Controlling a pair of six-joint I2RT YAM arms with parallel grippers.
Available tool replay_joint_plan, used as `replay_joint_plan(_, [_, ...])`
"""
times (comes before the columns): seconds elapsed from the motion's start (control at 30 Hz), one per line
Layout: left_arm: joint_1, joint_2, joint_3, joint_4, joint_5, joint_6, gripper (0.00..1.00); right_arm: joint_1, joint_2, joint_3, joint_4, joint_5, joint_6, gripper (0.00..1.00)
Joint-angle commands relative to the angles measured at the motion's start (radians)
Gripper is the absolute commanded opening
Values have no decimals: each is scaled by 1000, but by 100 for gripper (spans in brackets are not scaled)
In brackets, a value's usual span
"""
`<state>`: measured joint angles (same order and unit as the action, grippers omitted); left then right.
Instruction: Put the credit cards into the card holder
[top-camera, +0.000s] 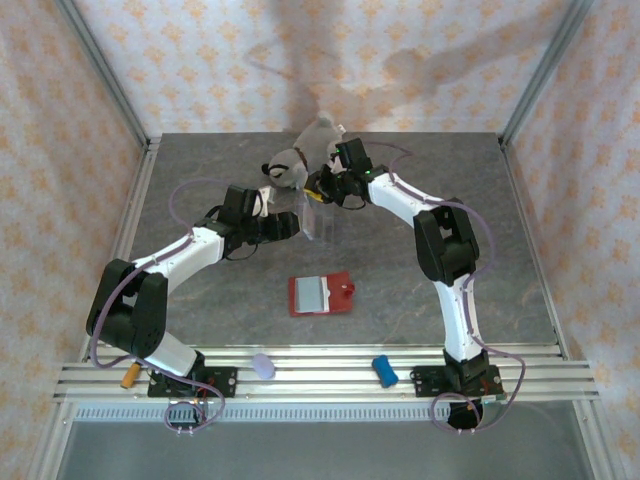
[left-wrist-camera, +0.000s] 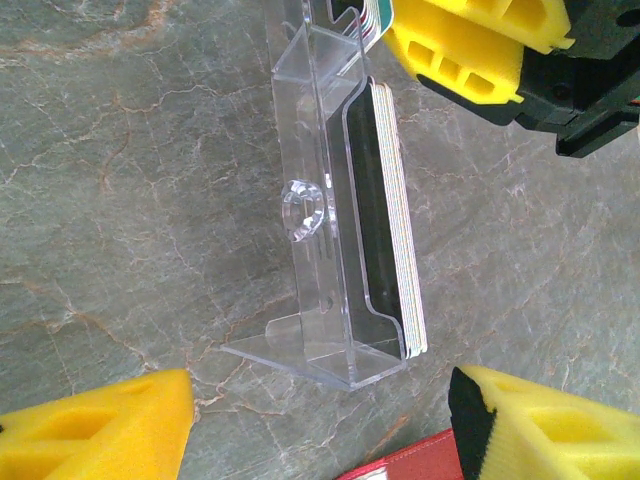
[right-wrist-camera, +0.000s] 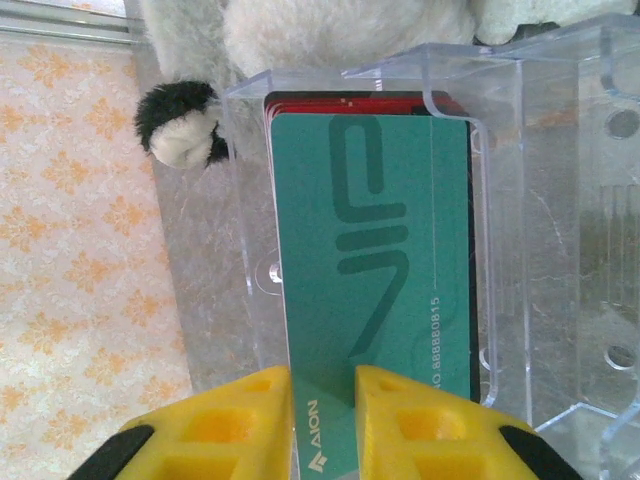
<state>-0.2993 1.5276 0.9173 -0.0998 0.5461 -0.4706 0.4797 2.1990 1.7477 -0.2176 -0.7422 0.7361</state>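
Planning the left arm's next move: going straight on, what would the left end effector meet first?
Likely the clear plastic case, with credit cards inside, directly ahead of the open left end effector; depth unclear.

left arm (top-camera: 175, 255) and right arm (top-camera: 445, 250): white link shells, black joint housings, black bases (top-camera: 190, 380). thin purple-grey cables (top-camera: 172, 205) loop alongside each. end effector fingers (left-wrist-camera: 100, 430): yellow moulded blocks with hollow cells, black strip along one edge.
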Motion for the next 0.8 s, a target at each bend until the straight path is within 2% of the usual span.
replay_joint_plan(0.0, [5, 5, 11, 18, 15, 6, 69, 5, -12, 23, 37, -25, 6, 22])
replay_joint_plan(0.17, [5, 5, 10, 18, 15, 7, 69, 5, -16, 22, 32, -26, 4, 16])
replay_joint_plan(0.77, [5, -4, 14, -5, 5, 20, 69, -6, -64, 0, -81, 59, -83, 9])
